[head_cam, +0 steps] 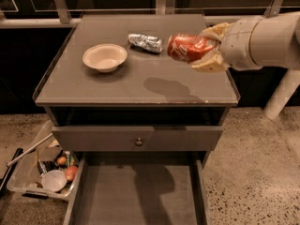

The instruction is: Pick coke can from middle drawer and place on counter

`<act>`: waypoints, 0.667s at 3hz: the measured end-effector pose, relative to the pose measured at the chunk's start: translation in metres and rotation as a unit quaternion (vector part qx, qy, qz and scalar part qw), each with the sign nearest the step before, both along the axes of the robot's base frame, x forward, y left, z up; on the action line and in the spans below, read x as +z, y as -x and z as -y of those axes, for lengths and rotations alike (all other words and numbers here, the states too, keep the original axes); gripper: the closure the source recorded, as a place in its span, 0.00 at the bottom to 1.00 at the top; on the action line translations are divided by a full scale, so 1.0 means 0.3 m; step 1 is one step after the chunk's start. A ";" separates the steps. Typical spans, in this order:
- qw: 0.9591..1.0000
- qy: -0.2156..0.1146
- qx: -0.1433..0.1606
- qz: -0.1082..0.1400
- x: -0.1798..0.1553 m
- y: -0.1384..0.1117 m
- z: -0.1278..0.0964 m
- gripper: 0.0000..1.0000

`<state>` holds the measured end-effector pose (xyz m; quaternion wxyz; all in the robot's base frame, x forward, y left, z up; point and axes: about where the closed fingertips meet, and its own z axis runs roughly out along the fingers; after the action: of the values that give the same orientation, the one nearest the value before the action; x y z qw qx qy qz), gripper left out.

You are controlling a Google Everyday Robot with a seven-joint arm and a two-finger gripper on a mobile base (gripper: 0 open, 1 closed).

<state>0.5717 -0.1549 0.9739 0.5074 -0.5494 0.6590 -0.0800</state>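
Observation:
My gripper (206,48) is shut on the red coke can (187,47) and holds it sideways in the air above the right part of the counter (117,86). The can's shadow falls on the counter top below it. The arm comes in from the right edge. The middle drawer (136,196) stands pulled open at the bottom, its grey floor bare. Above it is a shut drawer front with a small round knob (138,141).
A cream bowl (104,57) sits on the counter's left part. A crumpled silver foil packet (146,42) lies at the back middle, just left of the can. A clear bin of odds and ends (42,170) stands on the speckled floor at left.

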 end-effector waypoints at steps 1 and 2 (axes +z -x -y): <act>1.000 -0.026 0.010 -0.003 -0.023 -0.095 -0.009 1.00; 0.998 -0.060 0.023 -0.026 -0.126 -0.154 -0.016 1.00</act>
<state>0.6179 -0.1500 0.9362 0.5240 -0.5346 0.6629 -0.0148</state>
